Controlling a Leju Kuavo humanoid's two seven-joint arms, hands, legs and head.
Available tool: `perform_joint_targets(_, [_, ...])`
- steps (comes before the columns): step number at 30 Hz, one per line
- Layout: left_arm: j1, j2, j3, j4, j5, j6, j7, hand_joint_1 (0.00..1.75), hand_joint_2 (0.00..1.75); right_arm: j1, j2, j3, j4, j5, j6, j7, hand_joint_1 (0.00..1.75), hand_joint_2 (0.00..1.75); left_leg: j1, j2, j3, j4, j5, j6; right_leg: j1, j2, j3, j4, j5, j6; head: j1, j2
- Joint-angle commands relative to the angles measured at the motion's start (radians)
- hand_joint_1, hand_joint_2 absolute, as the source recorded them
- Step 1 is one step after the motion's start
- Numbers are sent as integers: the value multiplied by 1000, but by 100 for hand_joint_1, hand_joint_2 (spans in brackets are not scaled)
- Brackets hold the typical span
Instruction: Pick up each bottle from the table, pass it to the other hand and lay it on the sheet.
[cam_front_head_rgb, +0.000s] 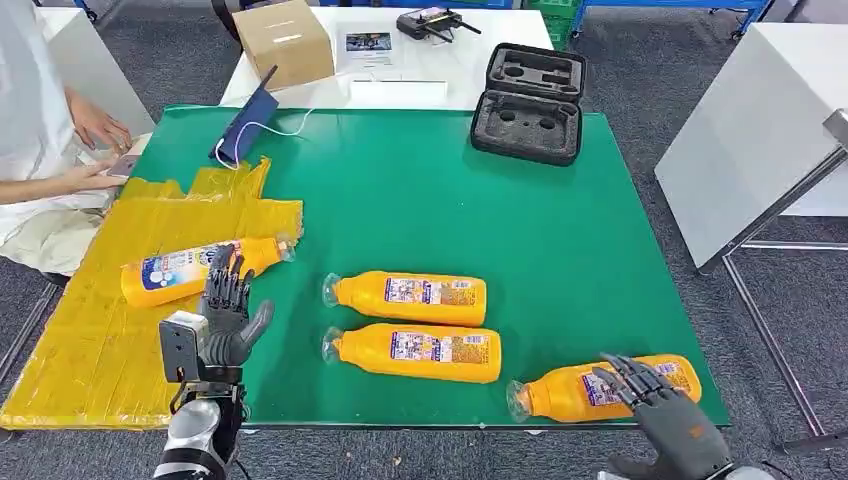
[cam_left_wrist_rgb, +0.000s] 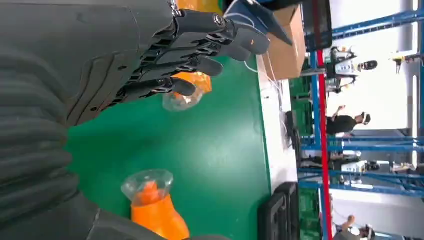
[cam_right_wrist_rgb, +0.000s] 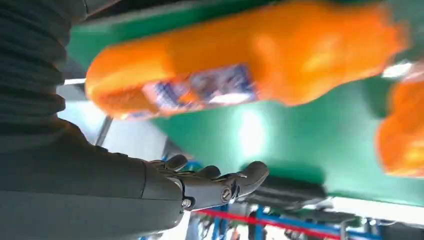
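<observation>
Several orange bottles with clear caps lie on the green table (cam_front_head_rgb: 560, 230). One bottle (cam_front_head_rgb: 195, 271) rests on the yellow sheet (cam_front_head_rgb: 90, 340) at the left. My left hand (cam_front_head_rgb: 228, 308) hovers just beside it, fingers spread and holding nothing; the left wrist view shows those fingers (cam_left_wrist_rgb: 200, 47) in front of that bottle's cap (cam_left_wrist_rgb: 181, 99). Two bottles (cam_front_head_rgb: 412, 297) (cam_front_head_rgb: 420, 351) lie side by side mid-table. A fourth bottle (cam_front_head_rgb: 575, 390) lies at the front right edge. My right hand (cam_front_head_rgb: 655, 405) is over its base with fingers apart, and the right wrist view shows the bottle (cam_right_wrist_rgb: 240, 65) clear of the fingers (cam_right_wrist_rgb: 215, 182).
A person (cam_front_head_rgb: 40, 150) sits at the left with hands near the sheet's far corner. A blue tablet with a cable (cam_front_head_rgb: 245, 125), a cardboard box (cam_front_head_rgb: 285, 40) and an open black foam case (cam_front_head_rgb: 528, 100) lie at the back. A white table (cam_front_head_rgb: 750, 130) stands to the right.
</observation>
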Motion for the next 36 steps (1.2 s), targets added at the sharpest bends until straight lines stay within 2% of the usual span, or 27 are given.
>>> perform_joint_targets(1, [-23,7,14,45,-1,4,7,0,175,-99,107,-108,156,22,9,-34,0,175,2,0,5,-1,-1,-2,2,1,5,-3,-1,-2,0,0])
perform_joint_targets(3, [-21,6,18,41,-1,4,7,0,175,-126,148,-142,175,82,2,-42,0,175,2,0,4,-1,0,-1,2,0,5,-2,-1,-2,0,0])
perform_joint_targets(11, [-25,4,17,65,-4,-1,7,0,175,-282,164,-209,373,188,-24,-33,0,175,2,3,7,-2,-1,-2,2,3,8,-3,0,-2,0,0])
perform_joint_targets(16, [-25,2,16,65,-5,1,7,0,175,-294,172,-206,394,200,-33,-34,0,175,1,1,3,-1,0,-1,1,1,4,-2,0,-1,0,0])
perform_joint_targets(21, [-26,2,15,66,-5,-1,7,0,175,-291,178,-208,394,213,-31,-33,0,175,2,1,7,-1,-2,-2,2,2,9,-3,-2,-3,0,0])
perform_joint_targets(36, [-47,-7,35,114,-11,18,14,0,175,-420,251,-59,609,342,-122,19,0,175,2,3,5,-1,-1,-2,2,3,6,-3,0,-2,0,0])
